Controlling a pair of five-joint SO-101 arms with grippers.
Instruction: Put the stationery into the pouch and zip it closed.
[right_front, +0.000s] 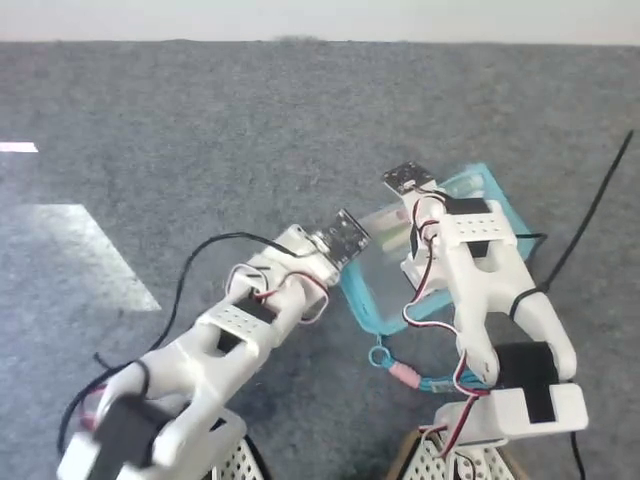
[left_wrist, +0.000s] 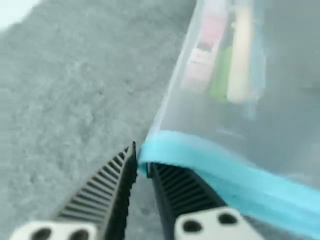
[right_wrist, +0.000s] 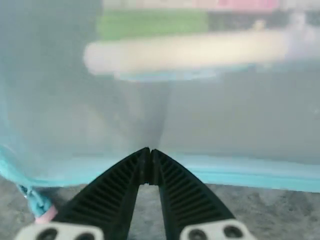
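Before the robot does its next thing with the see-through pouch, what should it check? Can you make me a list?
1. Stationery inside the pouch: ok, it shows through the clear wall.
2. Left gripper holding the pouch: ok, it looks closed on the corner of the blue edge.
3. Right gripper holding the pouch: cannot tell. It is shut right at the clear wall, but a real pinch is not certain.
4. Zip pull held: not ok, the pink tab lies on the table beside the pouch.
5. Zip closed: cannot tell.
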